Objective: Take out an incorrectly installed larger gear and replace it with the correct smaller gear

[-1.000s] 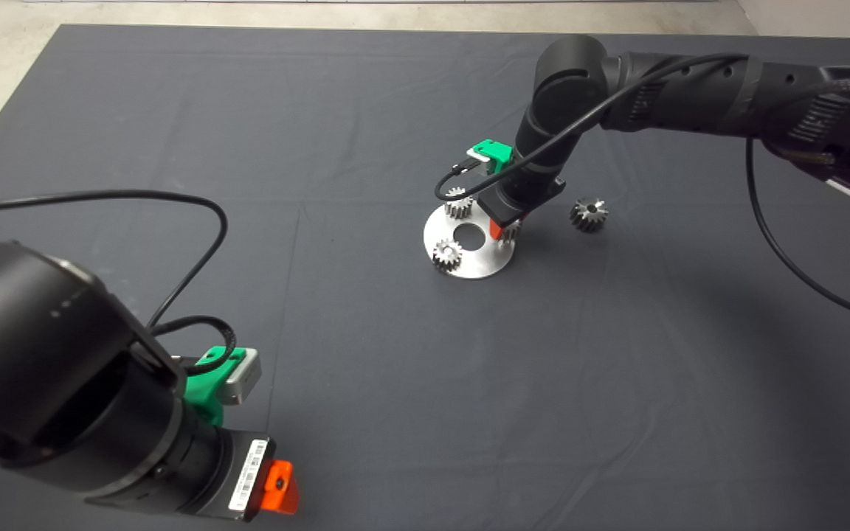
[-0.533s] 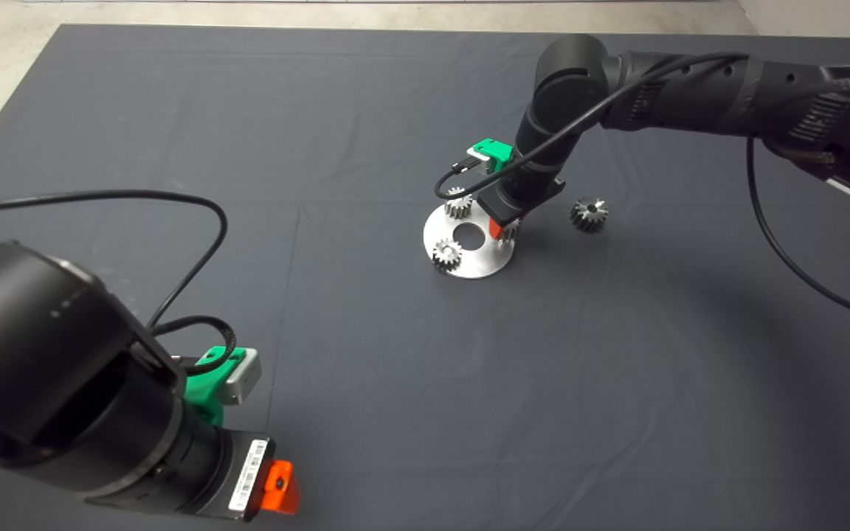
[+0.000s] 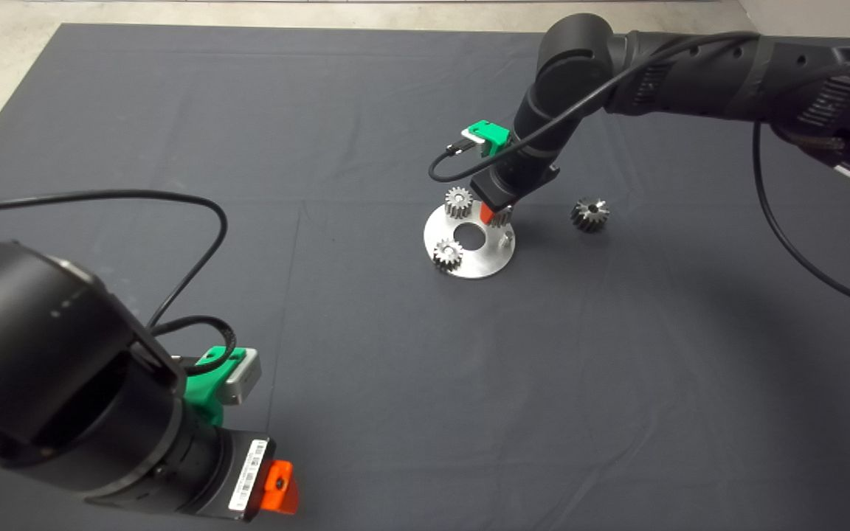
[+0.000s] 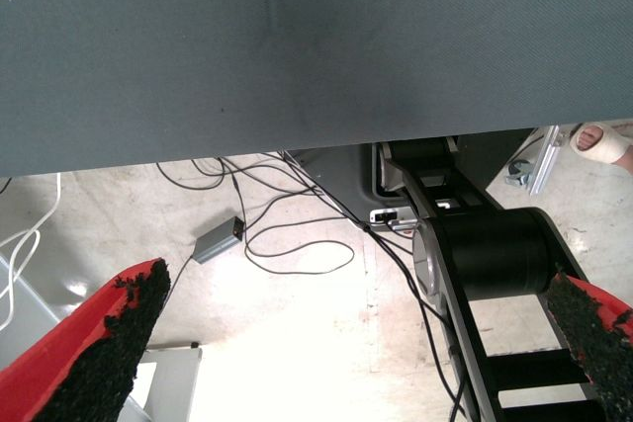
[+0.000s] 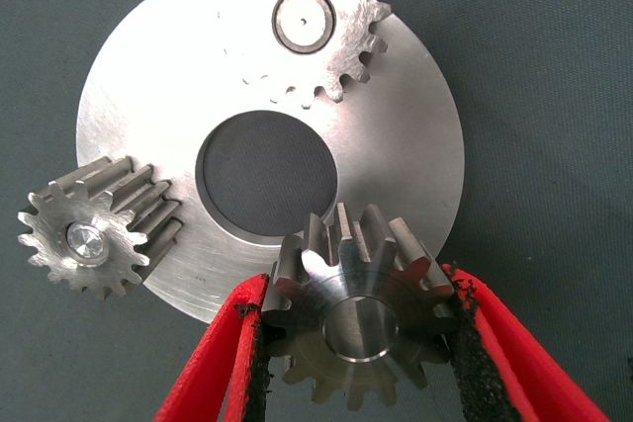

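Note:
My right gripper (image 3: 493, 214) hangs just above the round silver plate (image 3: 478, 262), shut on the smaller gear (image 5: 361, 323). Its red fingers (image 5: 213, 368) press both sides of the shiny, fine-toothed gear, which is clear of the plate (image 5: 406, 135). In the head view only a bit of the smaller gear (image 3: 501, 217) shows beside the finger. A bare peg (image 3: 505, 237) stands on the plate's right side. The larger gear (image 3: 589, 214) lies on the mat to the right of the plate. My left gripper (image 4: 346, 343) is parked at the lower left, open and holding nothing.
Two pale fine-toothed gears (image 3: 458, 202) (image 3: 446, 254) sit on pegs at the plate's back and front left. The plate has a round centre hole (image 3: 468, 236). The left wrist view shows cables and a person's foot (image 4: 600, 138) on the floor beyond the mat.
My right gripper has risen and shifted slightly back with the smaller gear, lifting it off the plate. The peg under it now shows. The left arm has not moved.

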